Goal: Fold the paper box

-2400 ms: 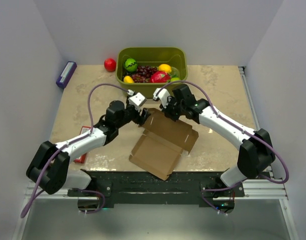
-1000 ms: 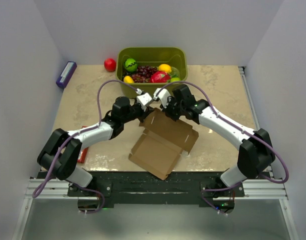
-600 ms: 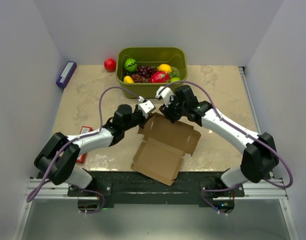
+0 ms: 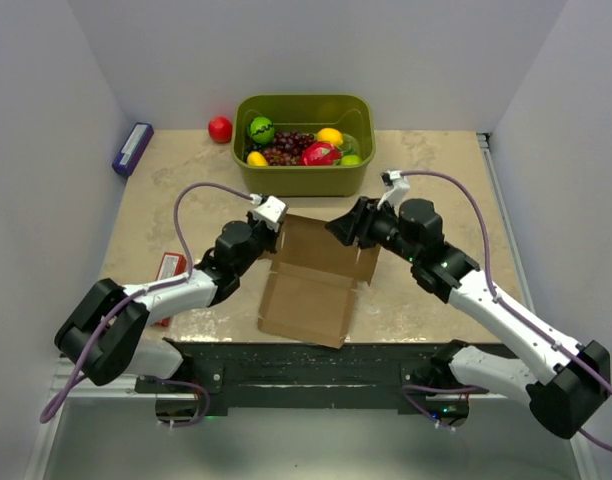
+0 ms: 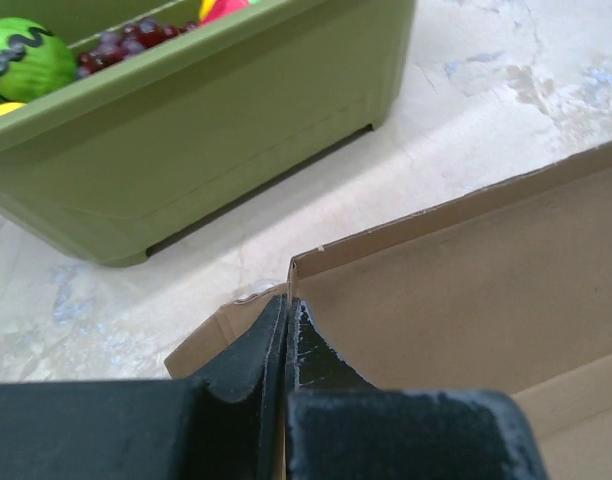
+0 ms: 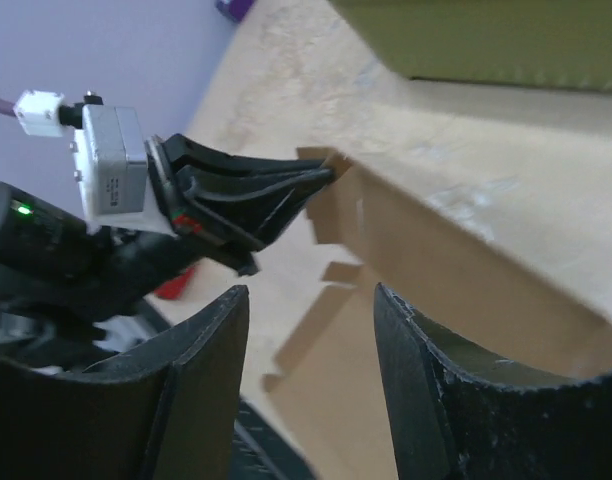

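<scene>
While the paper box [image 4: 311, 285] lies opened out in the lower middle of the top view, below the green tub [image 4: 304, 178], I have my left gripper [image 4: 273, 238] clamped on its upper-left corner. In my left wrist view the two fingers [image 5: 236, 360] press flat together, with the thin brown edge of a side flap caught between them. To the right of that pinch, the box's far panel rises from the table [image 4: 436, 180] as a wall. The near panel lies flat, reaching toward the bottom edge of the table.

My right gripper [image 4: 341, 230] sits at the upper-right corner of the box, and its fingers [image 6: 441, 400] are only partly open. Through the gap my right wrist camera looks along the top edge of the raised panel, across to my left gripper pinching the corner in the upper left of that frame. I cannot tell whether either right finger touches the cardboard.

The tub stands at the top centre of the top view, just above the box and apart from it, and it holds grapes and other fruit. A red apple [image 4: 220, 129] rests on the table at the tub's left. A purple pack [image 4: 132, 148] lies at the upper-left edge of the table. A slim red pack [image 4: 169, 275] lies at lower left, partly hidden by my left arm.
</scene>
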{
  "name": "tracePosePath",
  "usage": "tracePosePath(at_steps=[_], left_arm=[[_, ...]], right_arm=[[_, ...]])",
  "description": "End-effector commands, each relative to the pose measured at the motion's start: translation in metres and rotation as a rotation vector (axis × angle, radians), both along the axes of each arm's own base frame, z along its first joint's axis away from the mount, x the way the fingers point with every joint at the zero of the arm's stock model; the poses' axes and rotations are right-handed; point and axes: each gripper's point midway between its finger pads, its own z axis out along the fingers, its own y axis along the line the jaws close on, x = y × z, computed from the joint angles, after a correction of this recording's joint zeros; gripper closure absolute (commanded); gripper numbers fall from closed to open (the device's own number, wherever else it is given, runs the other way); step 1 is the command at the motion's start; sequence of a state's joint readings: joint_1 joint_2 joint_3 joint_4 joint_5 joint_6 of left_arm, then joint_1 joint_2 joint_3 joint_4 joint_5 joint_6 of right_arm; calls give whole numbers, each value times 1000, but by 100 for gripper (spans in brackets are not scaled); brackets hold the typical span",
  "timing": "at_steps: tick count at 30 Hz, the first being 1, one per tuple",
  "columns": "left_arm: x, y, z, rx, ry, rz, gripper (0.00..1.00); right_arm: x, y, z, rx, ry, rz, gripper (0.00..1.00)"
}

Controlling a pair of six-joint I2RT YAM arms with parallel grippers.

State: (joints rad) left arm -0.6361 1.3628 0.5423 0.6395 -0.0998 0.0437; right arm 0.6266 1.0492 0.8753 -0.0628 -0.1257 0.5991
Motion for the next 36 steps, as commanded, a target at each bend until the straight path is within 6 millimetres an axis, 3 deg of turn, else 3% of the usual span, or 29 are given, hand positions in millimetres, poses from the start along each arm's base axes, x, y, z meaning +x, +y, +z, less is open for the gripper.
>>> tracePosePath(at_steps=[1, 4, 5, 8, 11, 17, 25, 36], left_arm=[[15, 3, 43, -98, -109, 75, 100], [13, 10, 46, -103, -135, 92, 100], [9, 11, 41, -95, -135, 87, 100], [4, 14, 42, -105, -163, 82, 100], [-1, 16, 39, -113, -171, 76, 100], [-9, 17, 38, -129, -195, 71, 100], [-23, 18, 28, -127, -214, 61, 100], [-30, 22, 33, -116, -284, 67, 100]], right_arm=[[-6, 14, 38, 419, 114, -48, 43], [7, 8, 23, 375, 184, -144, 37], [11, 10, 8, 357, 248, -171, 37], [18, 24, 3, 432, 335, -173, 35], [22, 34, -22, 505, 442, -191, 34], [35, 30, -48, 569, 501, -350, 34], [44, 17, -72, 590, 532, -515, 35], [62, 29, -83, 644, 584, -574, 36]])
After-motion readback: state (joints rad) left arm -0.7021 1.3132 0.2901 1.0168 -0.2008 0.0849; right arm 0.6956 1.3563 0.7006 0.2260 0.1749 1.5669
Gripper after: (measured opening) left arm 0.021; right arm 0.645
